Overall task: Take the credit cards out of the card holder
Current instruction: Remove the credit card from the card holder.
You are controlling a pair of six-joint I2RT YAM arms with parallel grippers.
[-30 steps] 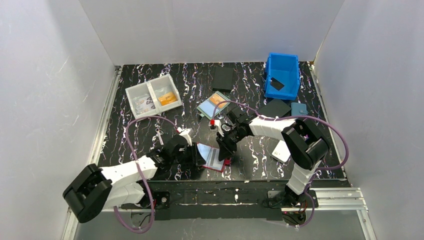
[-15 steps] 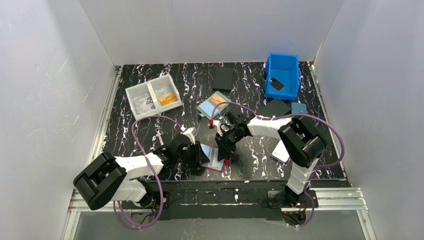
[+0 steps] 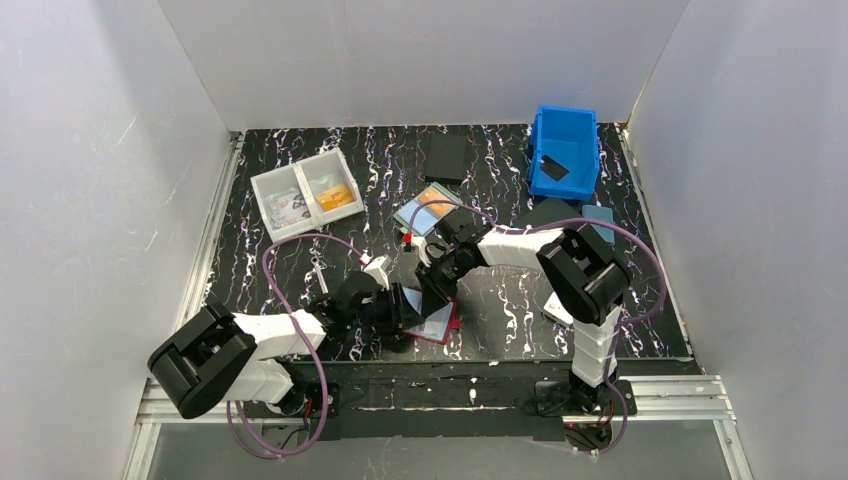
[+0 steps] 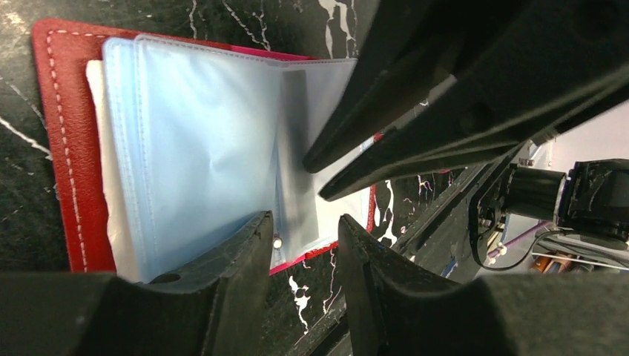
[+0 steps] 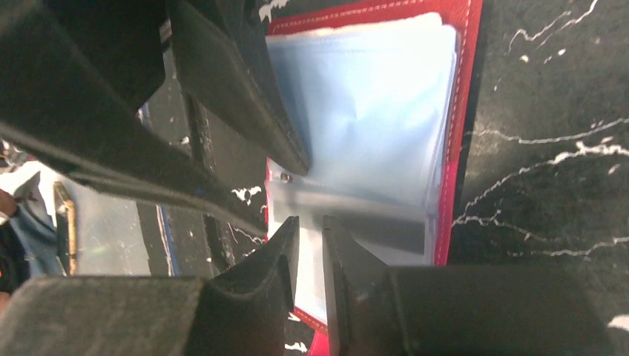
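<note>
The card holder (image 3: 441, 326) lies spread open near the table's front edge, red outside (image 4: 59, 148), with pale blue see-through sleeves (image 5: 371, 104) inside. The credit cards cannot be told apart from those sleeves. My left gripper (image 3: 400, 308) is at the holder's left side, its jaws (image 4: 305, 233) apart over the lower edge with nothing pinched. My right gripper (image 3: 436, 290) comes in from the far side. Its jaws (image 5: 310, 230) are nearly together on a sleeve by the fold. The right fingers (image 4: 415, 111) show in the left wrist view, reaching over the sleeves.
A white two-part tray (image 3: 305, 190) stands at the back left and a blue bin (image 3: 565, 150) at the back right. A teal-framed case with an orange card (image 3: 428, 210), a small blue wallet (image 3: 598, 215), black flat items (image 3: 445, 155) and a white object (image 3: 562, 300) lie around.
My right gripper has slid left over the open holder and narrowed its jaws. My left jaws have widened and released the sleeve.
</note>
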